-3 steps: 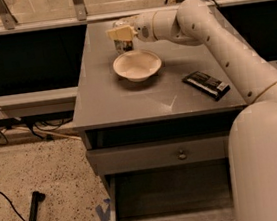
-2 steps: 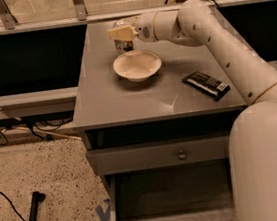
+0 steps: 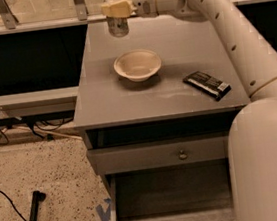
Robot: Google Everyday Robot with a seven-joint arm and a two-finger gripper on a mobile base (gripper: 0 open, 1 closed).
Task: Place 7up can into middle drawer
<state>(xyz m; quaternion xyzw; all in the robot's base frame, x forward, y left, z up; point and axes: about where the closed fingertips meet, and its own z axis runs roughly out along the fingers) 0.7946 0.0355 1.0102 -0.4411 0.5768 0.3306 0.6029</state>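
Gripper (image 3: 116,12) at rear left of the cabinet top (image 3: 102,104), fingers clamped on the upper end of the 7up can (image 3: 118,27), can upright; its base is clear of the surface. Cream bowl (image 3: 138,64) sits nearer the front, apart from the can, and a dark snack packet (image 3: 207,85) lies to the right. Middle drawer (image 3: 173,191) is pulled out, low in view, below the knobbed drawer front (image 3: 134,158).

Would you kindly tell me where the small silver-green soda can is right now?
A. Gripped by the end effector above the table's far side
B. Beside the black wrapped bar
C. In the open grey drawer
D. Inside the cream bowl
A: the small silver-green soda can hangs in the end effector over the far part of the grey tabletop, behind the cream bowl.
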